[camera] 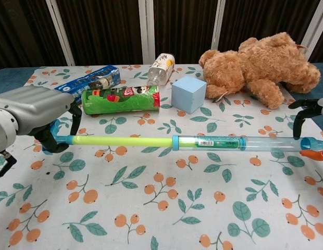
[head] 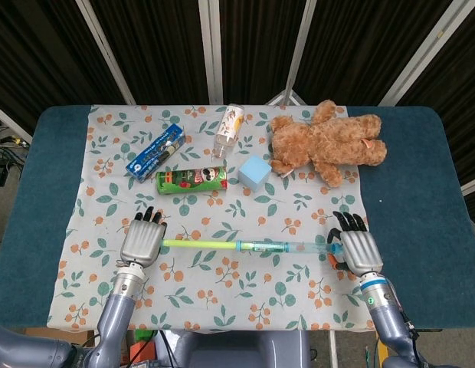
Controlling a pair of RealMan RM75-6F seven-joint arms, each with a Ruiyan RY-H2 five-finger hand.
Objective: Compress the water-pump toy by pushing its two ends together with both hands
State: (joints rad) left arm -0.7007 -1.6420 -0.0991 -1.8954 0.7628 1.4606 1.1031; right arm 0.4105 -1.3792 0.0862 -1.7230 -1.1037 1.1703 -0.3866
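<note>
From the head view, my left hand (head: 142, 241) grips the yellow-rod end and my right hand (head: 357, 250) grips the clear-barrel end of the water-pump toy (head: 249, 246), held near-centre above the tablecloth (head: 222, 299). Chest view shows plenty of rod sticking out left of the barrel, so I reckon it's maybe half squeezed, more pushing needed.

A blue table (head: 421, 184) under a floral cloth (head: 222, 299) fronts dark slatted panels (head: 153, 46).

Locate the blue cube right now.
In the head view the blue cube sits on the floral cloth, just right of the green can and left of the teddy bear, behind the pump toy.
</note>
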